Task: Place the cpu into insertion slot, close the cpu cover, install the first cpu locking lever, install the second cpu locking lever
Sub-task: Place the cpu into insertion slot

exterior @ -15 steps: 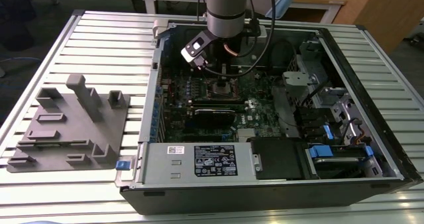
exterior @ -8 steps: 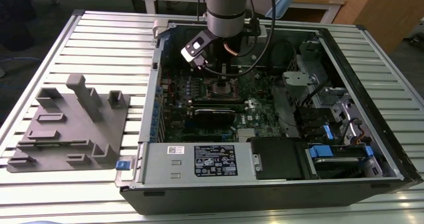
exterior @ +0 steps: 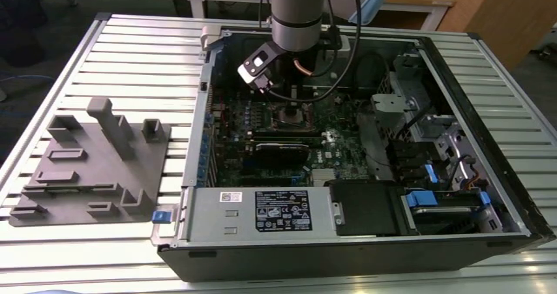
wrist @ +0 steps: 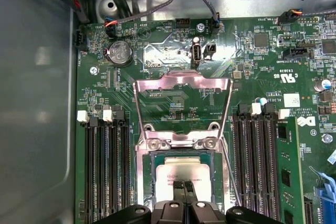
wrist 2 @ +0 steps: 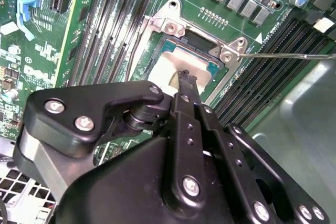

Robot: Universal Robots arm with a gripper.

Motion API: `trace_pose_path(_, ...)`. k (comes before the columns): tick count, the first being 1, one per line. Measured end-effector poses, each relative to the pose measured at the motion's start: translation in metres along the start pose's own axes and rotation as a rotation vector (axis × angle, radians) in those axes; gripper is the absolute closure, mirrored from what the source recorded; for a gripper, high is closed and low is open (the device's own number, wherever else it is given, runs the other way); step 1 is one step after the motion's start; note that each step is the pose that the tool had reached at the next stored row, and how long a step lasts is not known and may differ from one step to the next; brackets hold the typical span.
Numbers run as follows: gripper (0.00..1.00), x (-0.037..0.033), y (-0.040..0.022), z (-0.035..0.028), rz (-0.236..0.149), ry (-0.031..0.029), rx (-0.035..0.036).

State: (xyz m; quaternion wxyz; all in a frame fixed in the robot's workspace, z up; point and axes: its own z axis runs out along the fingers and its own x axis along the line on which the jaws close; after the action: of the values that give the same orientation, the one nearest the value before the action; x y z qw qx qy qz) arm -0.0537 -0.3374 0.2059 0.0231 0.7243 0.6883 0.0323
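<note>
Seating cpu (wrist: pixel 170 174) in insertion slot (wrist: pixel 143 182): lying flat inside slot rim, directly under tool (wrist: pixel 184 186). Tool tips pinched together at cpu top, nothing gripped. cpu cover (wrist: pixel 184 81) swung open, off cpu. Judged best: light straight-down touch, no sideways drag, corners level.

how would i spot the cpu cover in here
Inside the open computer case, find the green motherboard and the silvery cpu seated at its middle. The cpu cover is the thin metal frame lying open beside it, green board showing through its window.
</note>
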Motion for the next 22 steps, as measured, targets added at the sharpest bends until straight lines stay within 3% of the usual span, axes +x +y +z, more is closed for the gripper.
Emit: trace_pose_path(22,0.89,-0.0001,-0.0005,0.0068,0.0,0.0,0.0)
